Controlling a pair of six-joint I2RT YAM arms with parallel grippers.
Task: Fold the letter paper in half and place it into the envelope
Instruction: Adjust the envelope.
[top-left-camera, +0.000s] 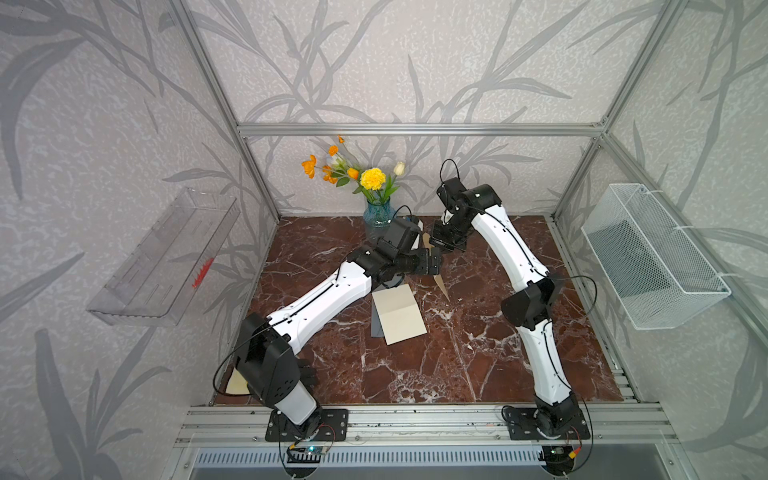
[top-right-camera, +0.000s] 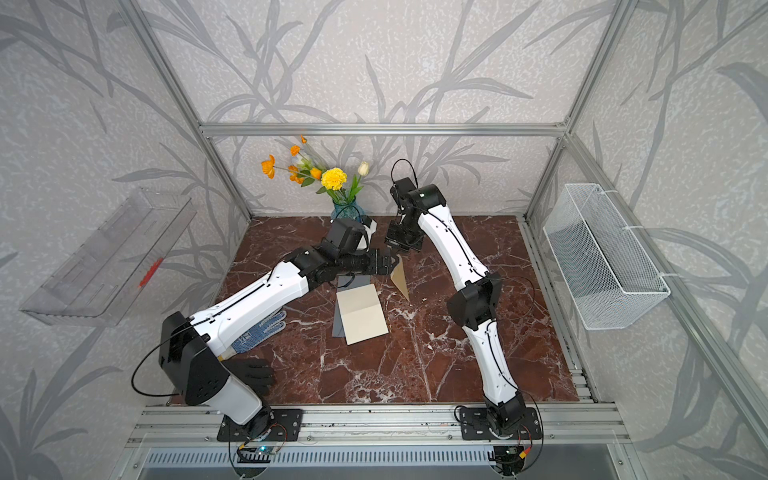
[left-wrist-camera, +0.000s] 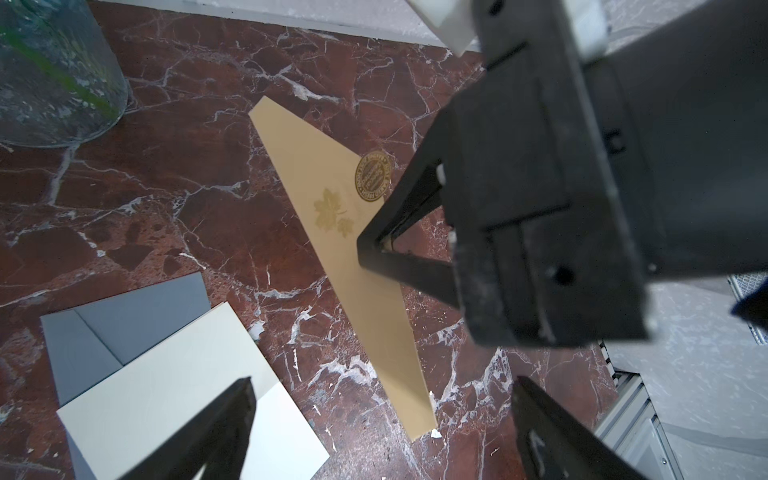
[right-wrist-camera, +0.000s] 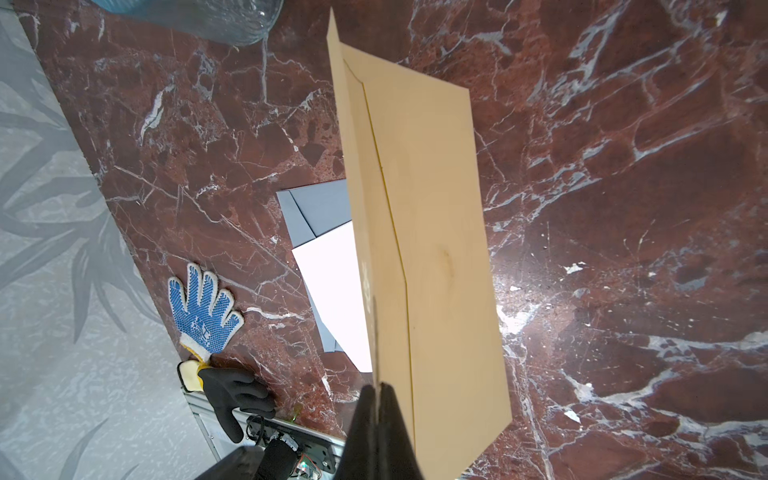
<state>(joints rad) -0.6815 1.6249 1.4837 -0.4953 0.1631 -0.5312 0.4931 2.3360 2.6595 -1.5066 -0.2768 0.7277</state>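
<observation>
The tan envelope (right-wrist-camera: 432, 249) hangs tilted above the marble table (top-left-camera: 478, 353), with my right gripper (right-wrist-camera: 378, 388) shut on its flap near a gold seal (left-wrist-camera: 374, 176). In both top views the envelope (top-right-camera: 401, 279) shows just right of my left gripper (top-right-camera: 392, 264). The left gripper (left-wrist-camera: 383, 382) is open and holds nothing; the envelope's lower end lies between its spread fingers. The cream letter paper (top-left-camera: 401, 316) lies flat on the table, creased across and doubled over. It rests on a grey sheet (left-wrist-camera: 124, 316).
A glass vase of flowers (top-left-camera: 378, 214) stands at the back, close behind my left wrist. A blue-dotted glove (top-right-camera: 259, 332) and a black glove (top-right-camera: 253, 374) lie at the front left. A wire basket (top-left-camera: 652, 257) and a clear tray (top-left-camera: 166, 257) hang on the side walls.
</observation>
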